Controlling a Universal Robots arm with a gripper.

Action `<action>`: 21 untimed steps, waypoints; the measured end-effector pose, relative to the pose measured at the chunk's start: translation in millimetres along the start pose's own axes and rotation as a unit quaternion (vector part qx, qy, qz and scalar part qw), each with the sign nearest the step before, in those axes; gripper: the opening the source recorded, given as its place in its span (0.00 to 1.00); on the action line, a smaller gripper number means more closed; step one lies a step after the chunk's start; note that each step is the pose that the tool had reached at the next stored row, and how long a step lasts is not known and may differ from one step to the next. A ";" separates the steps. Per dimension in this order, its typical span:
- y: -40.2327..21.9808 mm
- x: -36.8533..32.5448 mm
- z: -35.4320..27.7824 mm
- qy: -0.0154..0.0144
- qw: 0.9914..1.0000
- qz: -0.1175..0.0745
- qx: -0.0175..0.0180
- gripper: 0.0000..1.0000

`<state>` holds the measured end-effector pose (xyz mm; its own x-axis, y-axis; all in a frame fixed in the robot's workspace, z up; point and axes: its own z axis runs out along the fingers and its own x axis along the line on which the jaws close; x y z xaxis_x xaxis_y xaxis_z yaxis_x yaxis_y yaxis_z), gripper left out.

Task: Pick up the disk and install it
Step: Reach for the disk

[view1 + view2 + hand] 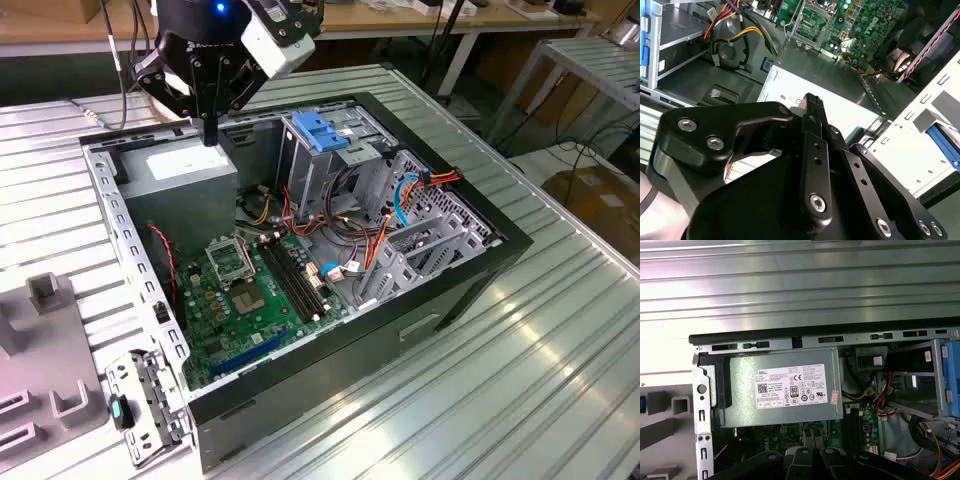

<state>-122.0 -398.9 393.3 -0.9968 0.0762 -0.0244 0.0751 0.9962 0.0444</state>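
**Gripper empty over PSU, disk outside the case**

Ribbed metal table (540, 330), wooden workbenches (400, 20) behind it.

Open computer case (400, 335) lies on its side on the table, insides facing up.

Inside the case:
- green motherboard (250, 300) on the floor of the case
- grey power supply (185, 175) in the far corner toward the exterior view's left
- metal drive cage (330, 175) toward the exterior view's right, with a pale-blue latch plate (320, 130) on top
- red, orange and yellow wiring bundles between cage and board

Grey fixture (40, 370) sits on the table outside the case, at the exterior view's left.

Gripper (210, 135) hangs over the power supply, fingertips pointing down near its far edge. Can't tell if the tips touch the housing. Jaws are closed together, pads meeting, nothing between them. The second wrist view shows the same: gripper (812, 102) fingers pressed into one dark bar above the supply's label.

Disk (945, 146): in the second wrist view a bright blue rail shows beyond the case's perforated wall, lying on a pale fixture part. Well apart from the gripper, not in the cage.
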 end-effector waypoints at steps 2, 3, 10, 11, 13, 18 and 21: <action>0.0 0.4 0.0 0.000 1.000 0.000 0.000 0.11; 0.0 0.5 0.0 0.000 1.000 0.000 0.000 0.11; -0.1 1.6 -0.1 0.000 1.000 0.000 0.000 0.11; -0.1 2.0 0.0 0.000 1.000 0.000 0.000 0.11; -0.2 2.4 -0.1 0.000 1.000 0.000 0.000 0.11; -0.4 5.5 -0.1 0.000 1.000 0.000 0.000 0.11; -0.6 7.9 -0.2 0.000 1.000 0.000 0.000 0.11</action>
<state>-130.0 -399.0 393.3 -0.9968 0.0762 -0.0245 0.0751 0.9962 0.0443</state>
